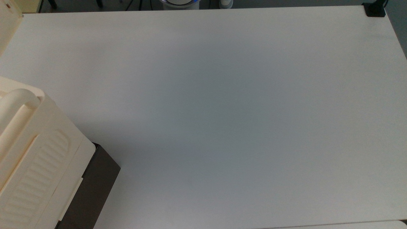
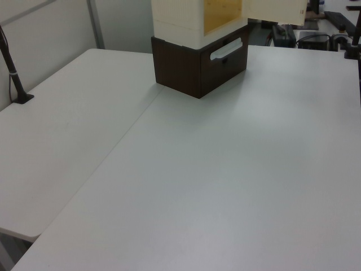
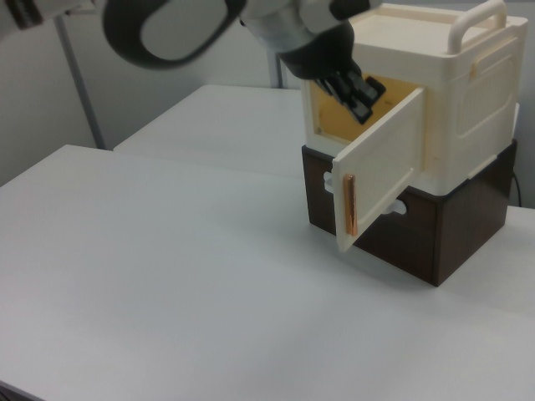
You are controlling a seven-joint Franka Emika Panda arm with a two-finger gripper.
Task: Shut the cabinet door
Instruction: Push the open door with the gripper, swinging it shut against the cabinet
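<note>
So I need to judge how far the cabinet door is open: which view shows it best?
The right view: the cabinet door shows whole, swung half open. The left view and top view catch just a corner.

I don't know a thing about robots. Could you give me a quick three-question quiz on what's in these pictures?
1. True or false: the cabinet door is shut.
2. Where is the dark brown base relative to the cream part of the cabinet? A) above it B) below it C) beside it
3. In the right view, what colour is the thin handle strip on the door's free edge?

Key: 1 false, it stands ajar; 2 B; 3 copper-orange.
</note>
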